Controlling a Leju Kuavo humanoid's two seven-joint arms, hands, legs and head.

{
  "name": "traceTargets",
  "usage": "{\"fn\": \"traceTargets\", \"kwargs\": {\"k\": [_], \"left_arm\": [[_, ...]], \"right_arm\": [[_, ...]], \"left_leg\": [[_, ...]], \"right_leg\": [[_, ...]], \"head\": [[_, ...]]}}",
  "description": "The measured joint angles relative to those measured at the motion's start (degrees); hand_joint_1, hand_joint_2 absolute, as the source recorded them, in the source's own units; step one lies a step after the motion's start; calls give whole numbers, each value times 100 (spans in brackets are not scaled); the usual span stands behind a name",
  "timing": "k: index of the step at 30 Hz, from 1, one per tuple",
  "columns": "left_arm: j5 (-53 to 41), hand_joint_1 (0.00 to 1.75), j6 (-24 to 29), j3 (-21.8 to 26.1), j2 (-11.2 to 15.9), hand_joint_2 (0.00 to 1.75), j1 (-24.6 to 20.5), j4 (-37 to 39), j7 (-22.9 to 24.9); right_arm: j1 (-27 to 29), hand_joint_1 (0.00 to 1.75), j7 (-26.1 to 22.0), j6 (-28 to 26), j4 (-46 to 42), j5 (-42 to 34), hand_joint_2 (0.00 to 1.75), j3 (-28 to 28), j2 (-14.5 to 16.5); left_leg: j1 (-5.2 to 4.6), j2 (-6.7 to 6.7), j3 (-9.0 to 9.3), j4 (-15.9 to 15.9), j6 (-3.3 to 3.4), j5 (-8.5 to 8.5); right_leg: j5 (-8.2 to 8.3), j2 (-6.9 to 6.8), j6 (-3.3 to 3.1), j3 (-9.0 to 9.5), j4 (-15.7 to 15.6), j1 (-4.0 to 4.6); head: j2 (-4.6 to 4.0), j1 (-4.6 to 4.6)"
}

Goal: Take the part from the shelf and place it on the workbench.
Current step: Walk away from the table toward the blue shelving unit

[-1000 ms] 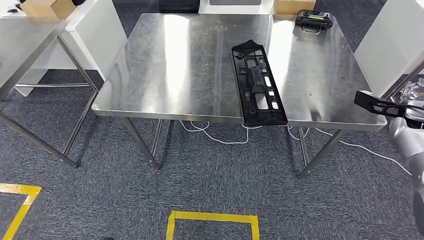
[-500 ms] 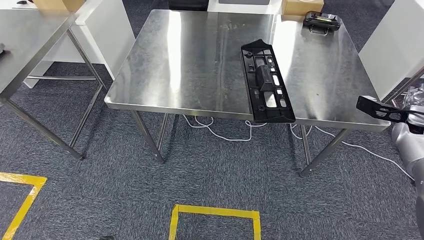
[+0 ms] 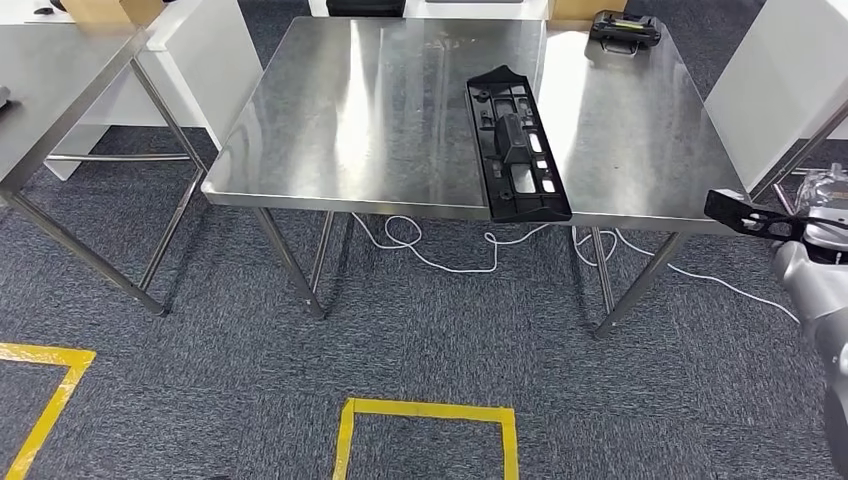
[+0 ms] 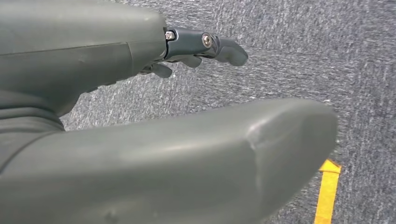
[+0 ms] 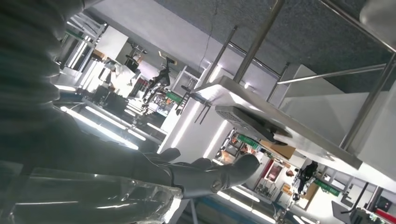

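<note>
The steel workbench stands ahead of me in the head view. A long black plastic part lies on it, its near end jutting over the front edge. At the right edge of that view my right hand is open and empty, just off the bench's front right corner. The right wrist view shows dark fingers stretched out open and clear plastic on the thumb, with the bench seen from low down. My left hand hangs over the carpet, fingers apart, holding nothing.
A small black and yellow device sits at the bench's far right. Another steel table stands to the left, a white cabinet to the right. A white cable trails under the bench. Yellow tape marks the carpet in front.
The whole picture has shifted slightly as the camera moved; the bench sits a little higher now. My right hand stays open and empty at the right edge.
</note>
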Motion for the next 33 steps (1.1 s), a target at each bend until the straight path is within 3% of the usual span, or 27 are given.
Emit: {"fn": "traceTargets", "kwargs": {"k": [2,4,7,8,9,11,13,14,16,18,19,20,22,24,27,28,29,30,33], "left_arm": [[-4,0,1,1,-1,0,-3,0,0],[-11,0,2,2,-4,0,-3,0,-5],[-21,0,1,2,-15,0,-2,0,-25],[-28,0,-1,2,-24,0,-2,0,-38],[-35,0,-7,2,-32,0,-1,0,-53],[-52,0,-23,4,-42,0,5,1,-70],[-63,0,-50,7,-39,0,12,1,-70],[-68,0,-60,8,-40,0,16,1,-65],[-81,0,-72,9,-47,0,20,2,-47],[-98,0,-74,9,-54,0,21,3,-26],[-110,0,-72,9,-55,0,21,2,-16],[-121,0,-69,10,-56,0,23,2,-7],[-138,0,-64,15,-46,0,31,1,6],[-158,0,-62,25,-31,0,39,-1,12],[-192,0,-63,46,-26,0,45,-2,22],[-200,0,-66,51,-26,0,48,-2,26],[-209,0,-70,55,-25,0,52,-2,29],[-221,0,-75,56,-24,0,55,-2,31],[-257,0,-84,57,-23,0,54,-2,36]], "right_arm": [[122,0,1,-134,0,-86,175,-57,1],[326,0,12,-319,1,-178,175,-155,14],[771,0,66,-562,2,-294,175,-324,56],[932,0,84,-620,4,-332,175,-380,58],[1094,0,96,-671,7,-370,175,-439,56],[1420,0,104,-774,17,-447,175,-554,52],[1803,0,101,-920,27,-519,175,-663,66],[1999,0,92,-1010,31,-560,175,-715,80],[2401,0,70,-1239,33,-671,175,-830,127],[2788,0,60,-1534,33,-819,175,-977,202],[2974,0,66,-1685,34,-900,175,-1060,247],[3169,0,73,-1833,34,-985,175,-1152,301],[3536,0,76,-2100,36,-1162,175,-1333,419],[3867,0,-13,-2317,38,-1403,175,-1549,560],[4281,0,-218,-2379,42,-1721,175,-1929,758],[4395,0,-276,-2306,45,-1797,175,-2041,823],[4510,0,-339,-2210,51,-1882,175,-2148,894],[4624,0,-399,-2122,56,-1962,175,-2248,963],[4926,0,-572,-1921,74,-2103,175,-2516,1190]], "left_leg": [[0,-13,557,-791,53,208],[-35,-30,831,-1225,116,293],[-71,-26,862,-1389,185,389],[-69,-26,887,-1480,212,456],[-69,-27,901,-1570,246,531],[-94,-34,872,-1639,300,623],[-137,-47,821,-1634,315,650],[-158,-55,808,-1632,317,658],[-193,-67,802,-1620,312,662],[-240,-74,779,-1574,285,641],[-260,-76,764,-1550,268,628],[-276,-78,750,-1531,252,618],[-279,-82,736,-1500,222,597],[-250,-74,645,-1261,129,404],[-127,-50,197,-230,-44,-175],[-79,-41,76,44,-83,-272],[-33,-33,58,106,-115,-247],[8,-26,156,-59,-142,-118],[59,-44,768,-1194,-175,359]], "right_leg": [[44,4,48,-14,-16,-2],[94,-8,123,16,-67,-4],[175,-30,252,59,-185,36],[140,-31,256,21,-145,57],[39,-29,226,-65,18,77],[-314,-18,119,-390,707,87],[-558,-16,104,-646,1336,100],[-569,-15,129,-640,1391,110],[-365,-21,192,-247,776,133],[-161,-41,160,227,-19,173],[-116,-48,119,340,-216,192],[-102,-51,77,380,-287,212],[-78,-45,37,382,-302,171],[-63,-49,-20,395,-319,101],[-58,-55,-68,384,-321,77],[-58,-53,-67,379,-320,74],[-59,-51,-66,380,-320,67],[-59,-47,-63,385,-320,58],[-49,-26,-26,400,-321,46]], "head": [[0,3],[0,3],[0,-9],[0,-5],[0,6],[0,20],[0,25],[0,25],[0,27],[0,24],[0,22],[0,20],[0,24],[0,18],[0,6],[0,5],[0,7],[0,8],[0,6]]}}
